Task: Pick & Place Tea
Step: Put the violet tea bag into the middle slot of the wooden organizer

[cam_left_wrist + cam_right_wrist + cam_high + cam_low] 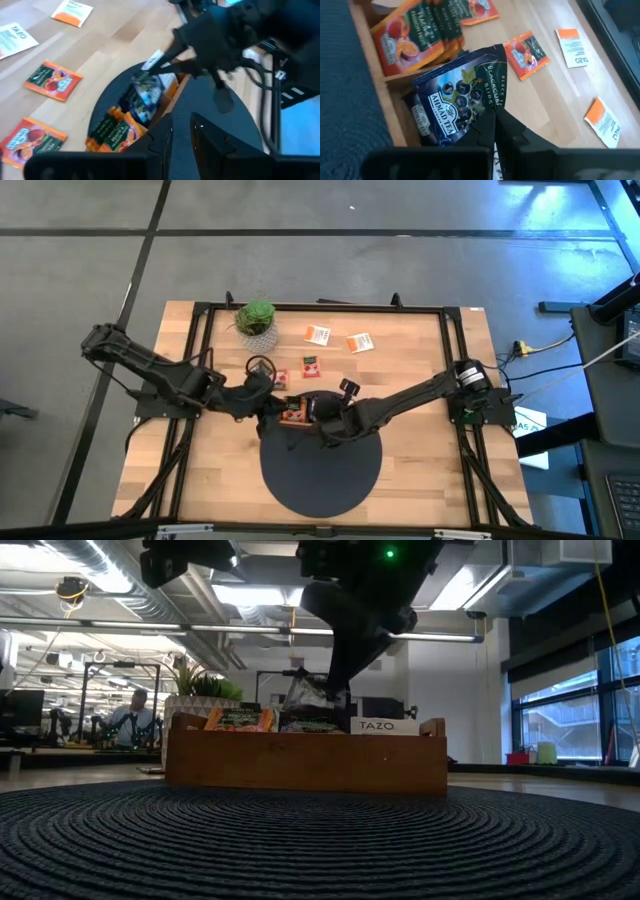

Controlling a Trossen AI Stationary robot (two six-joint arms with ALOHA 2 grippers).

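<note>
Your left gripper (268, 402) hovers just beside the wooden tray (306, 760) with nothing between its fingers, which look only narrowly parted, though you can't tell that for sure. Your right gripper (495, 120) is clenched on the corner of a dark blue blackcurrant tea packet (457, 97), which hangs directly ahead of its fingertips over the tray's middle compartment. The packet looks light, thin, floppy and slick, so keep that corner pinch firm; loose packets (318, 334) lie beyond on the table (420, 350).
</note>
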